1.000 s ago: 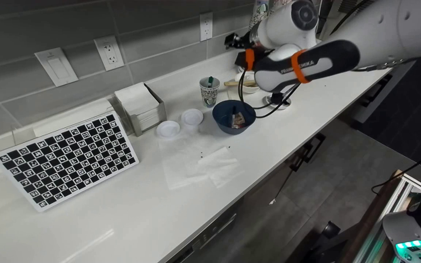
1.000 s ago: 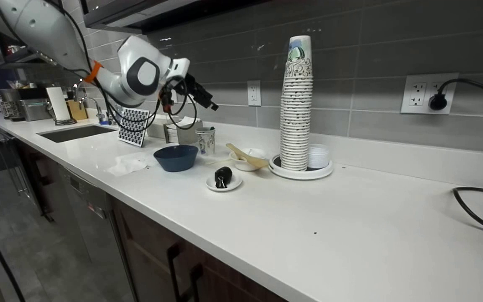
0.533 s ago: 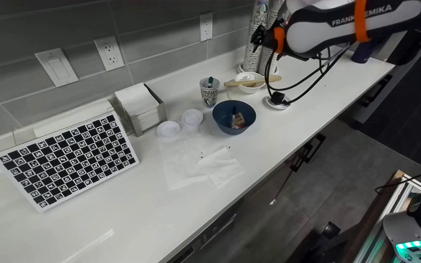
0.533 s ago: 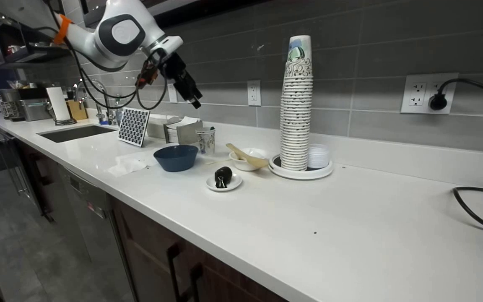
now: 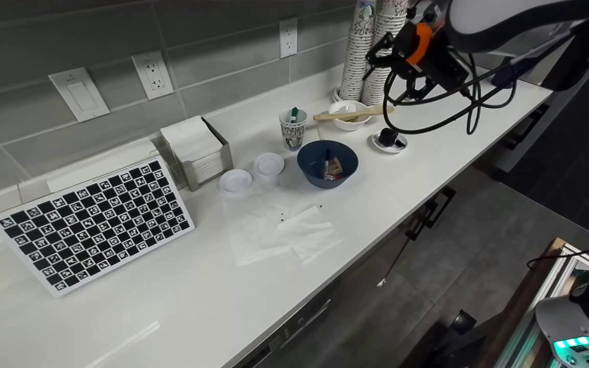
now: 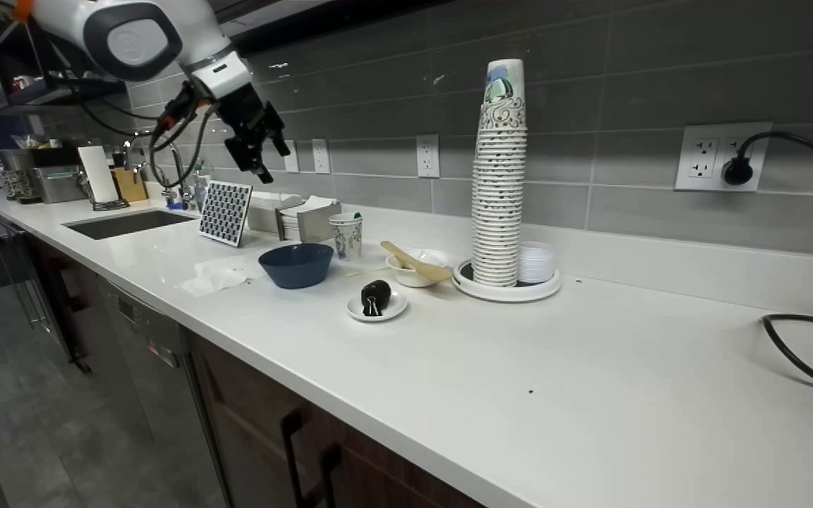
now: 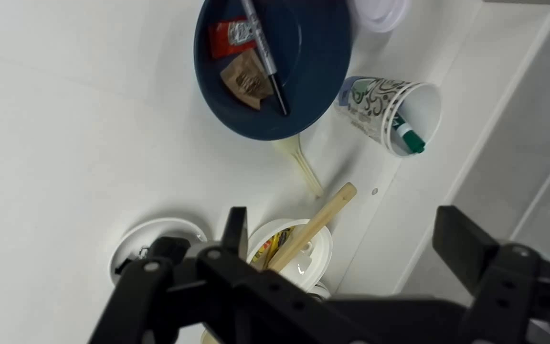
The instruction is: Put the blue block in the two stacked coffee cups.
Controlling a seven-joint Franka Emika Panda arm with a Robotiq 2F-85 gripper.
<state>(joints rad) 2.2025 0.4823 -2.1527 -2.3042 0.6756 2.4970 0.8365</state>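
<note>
The two stacked coffee cups (image 5: 293, 136) stand upright by the blue bowl in both exterior views (image 6: 347, 241). In the wrist view the nested patterned pair (image 7: 369, 101) shows two rims and a green-capped marker (image 7: 408, 135) inside. I cannot make out the blue block in any view. My gripper (image 7: 344, 234) is open in the wrist view with nothing between its fingers. In both exterior views it (image 6: 276, 161) hangs high above the counter (image 5: 390, 76), well apart from the cups.
The blue bowl (image 7: 315, 83) holds a marker, a red packet and a brown packet. A white bowl (image 7: 322, 260) carries a wooden spatula (image 7: 315, 222). A black object (image 6: 376, 295) sits on a small plate (image 6: 356, 310). Tall cup stacks (image 6: 498, 204) stand near the wall.
The arm has swung and turned, and the gripper has tilted to point more steeply down. The fingers look spread now as they were before. The counter objects have not moved.
</note>
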